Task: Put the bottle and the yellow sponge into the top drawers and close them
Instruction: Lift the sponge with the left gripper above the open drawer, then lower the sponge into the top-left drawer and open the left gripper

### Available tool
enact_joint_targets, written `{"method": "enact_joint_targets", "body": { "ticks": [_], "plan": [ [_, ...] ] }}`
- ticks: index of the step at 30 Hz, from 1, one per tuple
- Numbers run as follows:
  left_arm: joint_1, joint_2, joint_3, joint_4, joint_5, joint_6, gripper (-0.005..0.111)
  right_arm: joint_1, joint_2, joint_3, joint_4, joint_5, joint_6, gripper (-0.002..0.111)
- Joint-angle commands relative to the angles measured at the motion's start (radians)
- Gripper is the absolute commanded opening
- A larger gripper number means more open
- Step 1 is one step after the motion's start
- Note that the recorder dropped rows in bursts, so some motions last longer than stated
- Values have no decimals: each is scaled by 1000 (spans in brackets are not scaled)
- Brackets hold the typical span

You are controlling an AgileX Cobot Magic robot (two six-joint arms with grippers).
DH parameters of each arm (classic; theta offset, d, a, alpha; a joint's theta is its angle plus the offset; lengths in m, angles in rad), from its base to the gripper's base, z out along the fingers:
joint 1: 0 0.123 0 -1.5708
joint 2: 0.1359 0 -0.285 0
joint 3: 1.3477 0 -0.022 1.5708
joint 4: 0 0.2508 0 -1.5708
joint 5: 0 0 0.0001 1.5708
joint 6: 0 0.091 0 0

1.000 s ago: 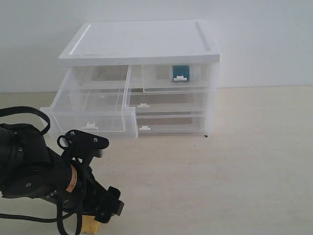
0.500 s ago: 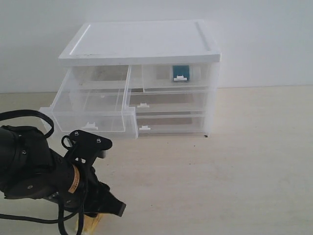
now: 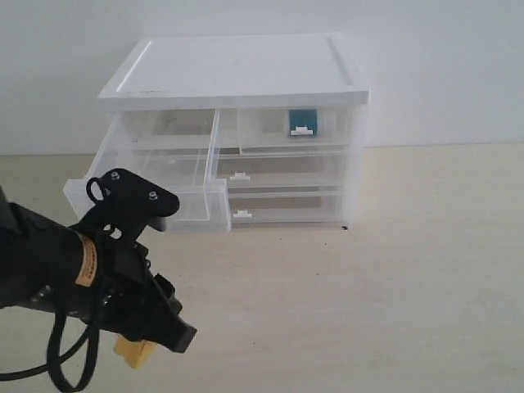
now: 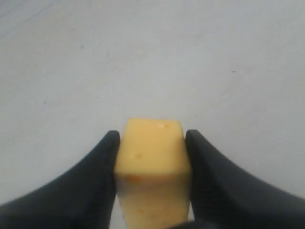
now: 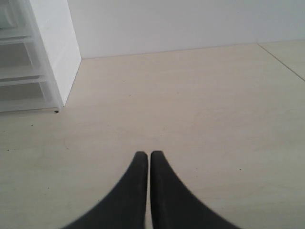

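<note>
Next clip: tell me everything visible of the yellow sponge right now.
The yellow sponge is a small mustard-yellow block, foam-like, with a few orange specks. The left claw clamps it between two black fingers on opposite sides, one end sticking out past the tips. In the exterior view only a yellow corner shows under the claw, well in front of the cabinet, not inside it. It is held clear of the table.

Your yellow sponge (image 4: pixel 151 152): matt foam, slightly pitted, faint orange specks. Your left gripper (image 4: pixel 152 136) fingers (image 4: pixel 95 176): smooth matt black, plastic-looking; your right gripper (image 5: pixel 144 155) same. You've got top drawers (image 3: pixel 196 201) in translucent clear plastic, glossy, with opaque white tab handles (image 3: pixel 301 129). Smooth white plastic cabinet top (image 3: pixel 237 70), low sheen. Pale wood-look table (image 3: pixel 393 278), matt, finely speckled. The bottle (image 3: pixel 304 117) behind the right drawer front: finish unreadable.
</note>
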Motion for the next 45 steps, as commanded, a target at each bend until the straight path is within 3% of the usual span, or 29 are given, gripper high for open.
{"method": "enact_joint_targets", "body": {
  "ticks": [1,6,15,24,31,39,45],
  "plan": [
    [-10,-105,-51,-344,161,477,4,2,-5,5,-1,-8,-4,0],
    [-10,-142,-190,-492,371,754,4,2,-5,5,-1,-8,-4,0],
    [33,-142,-442,-471,552,1031,4,2,-5,5,-1,-8,-4,0],
    [187,-126,-567,-474,592,1478,4,2,-5,5,-1,-8,-4,0],
    [283,-13,-665,-529,594,1635,4,2,-5,5,-1,-8,-4,0],
    [330,153,-770,-593,585,1847,4,2,-5,5,-1,-8,-4,0],
    [371,264,-810,-629,526,1917,4,2,-5,5,-1,-8,-4,0]
  ]
}}
